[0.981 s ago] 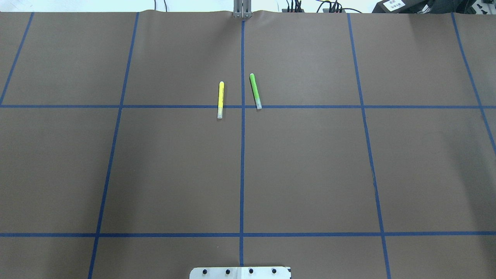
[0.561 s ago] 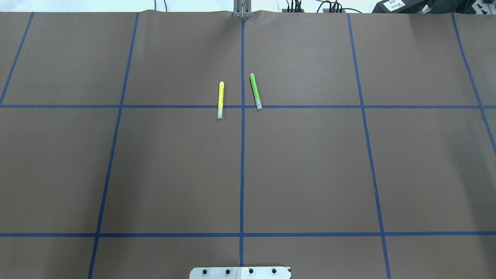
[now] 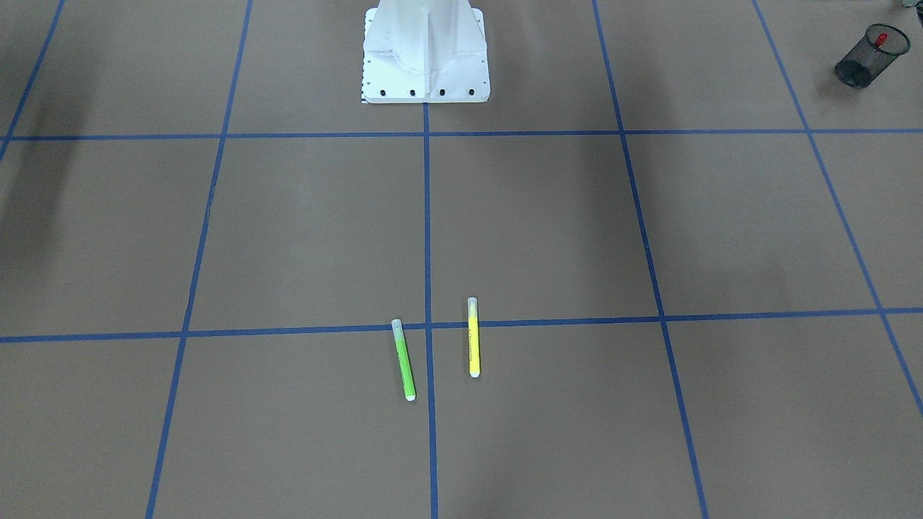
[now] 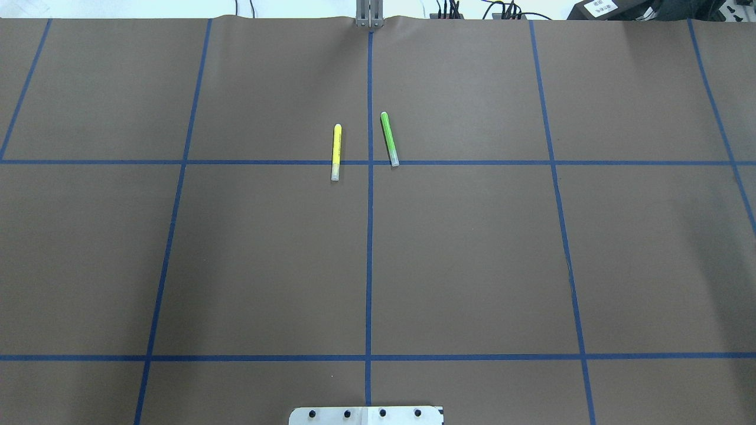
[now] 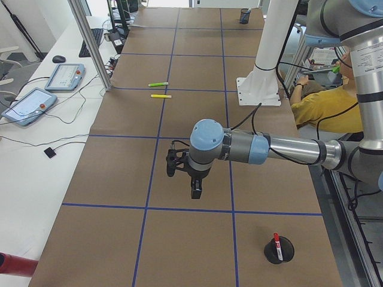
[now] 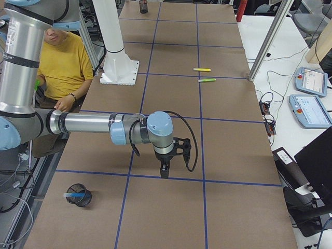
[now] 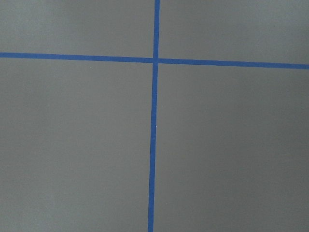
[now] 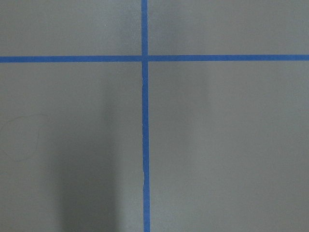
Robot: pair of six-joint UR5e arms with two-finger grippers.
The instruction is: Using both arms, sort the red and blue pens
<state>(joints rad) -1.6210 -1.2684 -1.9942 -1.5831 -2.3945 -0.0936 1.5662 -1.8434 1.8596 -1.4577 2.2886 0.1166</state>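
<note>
On the brown gridded table (image 4: 472, 265) I see the red-capped white marker (image 5: 276, 240) and slim blue highlighter (image 6: 70, 195) in mesh cups (image 5: 280, 253). I can't tell how wide the left gripper (image 5: 195, 194) or right gripper (image 6: 164, 171) is.

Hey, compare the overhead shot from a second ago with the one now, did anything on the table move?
Nothing visibly changed. The yellow highlighter and the green highlighter lie just where they lay before, on either side of the centre tape line.
</note>
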